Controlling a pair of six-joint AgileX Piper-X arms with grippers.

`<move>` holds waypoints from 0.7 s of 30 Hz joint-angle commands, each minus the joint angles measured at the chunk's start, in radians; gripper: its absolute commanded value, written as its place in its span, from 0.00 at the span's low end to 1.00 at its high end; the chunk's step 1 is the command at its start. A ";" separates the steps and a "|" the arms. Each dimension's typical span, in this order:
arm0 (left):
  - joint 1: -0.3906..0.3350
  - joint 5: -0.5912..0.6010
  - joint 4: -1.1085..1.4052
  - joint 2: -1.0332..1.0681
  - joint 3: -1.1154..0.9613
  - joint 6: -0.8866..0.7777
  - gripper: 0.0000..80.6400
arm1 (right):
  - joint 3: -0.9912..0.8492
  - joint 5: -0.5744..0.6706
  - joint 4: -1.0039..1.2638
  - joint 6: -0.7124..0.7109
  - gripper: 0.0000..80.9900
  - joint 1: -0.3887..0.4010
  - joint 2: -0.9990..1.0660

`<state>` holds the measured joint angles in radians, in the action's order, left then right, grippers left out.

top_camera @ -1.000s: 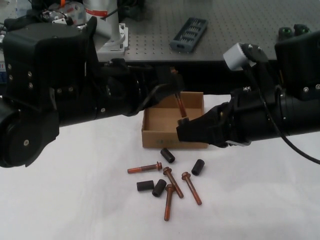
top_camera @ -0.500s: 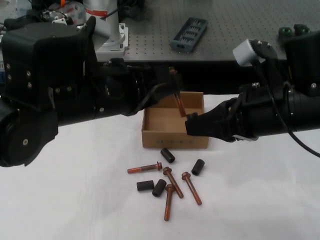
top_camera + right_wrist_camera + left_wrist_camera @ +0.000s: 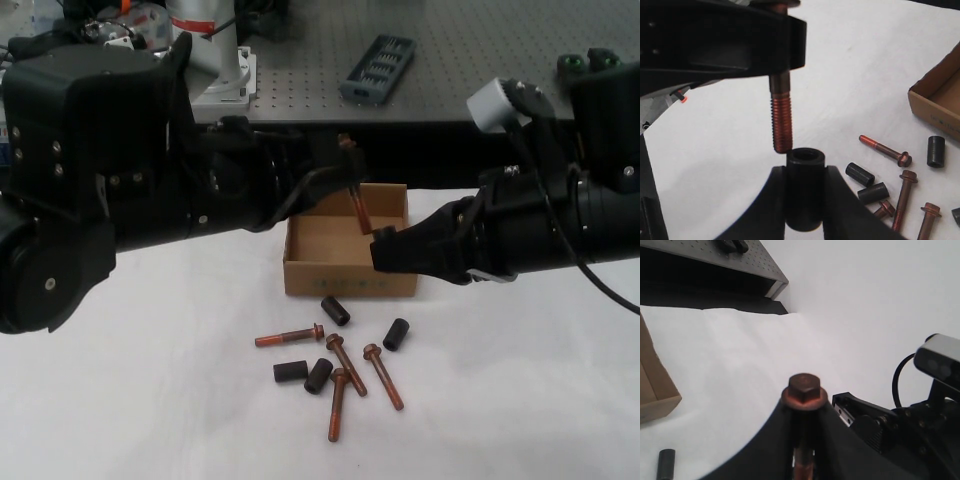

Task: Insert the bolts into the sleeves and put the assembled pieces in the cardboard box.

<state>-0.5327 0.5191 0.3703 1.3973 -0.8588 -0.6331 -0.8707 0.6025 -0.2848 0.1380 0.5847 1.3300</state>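
The left gripper (image 3: 804, 412) has its jaws pinching 1 copper-coloured bolt (image 3: 781, 122) just under the hexagonal flanged head, with the threaded end pointing down. The right gripper (image 3: 805, 175) has its jaws pinching 1 black sleeve (image 3: 805, 192), which is upright with its bore open at the top. The bolt's tip hangs just above the sleeve's rim and slightly to one side of the bore. It is not inside.

In the high view the 2 grippers meet above the cardboard box (image 3: 345, 275), which sits on the white-covered worktop (image 3: 150, 400).

On the worktop just in front of the box lie 4 loose bolts (image 3: 345, 363) and 4 loose sleeves (image 3: 335, 310), all on their sides. 2 of the sleeves lie close to the box and the other 2 lie side by side among the bolts.

Behind the white cover, 1 ribbed dark case (image 3: 378, 68) lies on a perforated metal plate (image 3: 470, 40).
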 commanded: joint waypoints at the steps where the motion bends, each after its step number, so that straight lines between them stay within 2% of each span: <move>1: 0.001 0.011 0.020 -0.002 -0.005 0.009 0.01 | -0.012 0.044 0.022 0.000 0.02 0.000 0.000; 21: 0.001 0.011 0.020 -0.002 -0.005 0.020 0.01 | -0.003 0.066 -0.001 -0.008 0.02 0.000 0.000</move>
<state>-0.5327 0.5199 0.3703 1.3973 -0.8588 -0.6302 -0.8707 0.6198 -0.2868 0.1341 0.5830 1.3300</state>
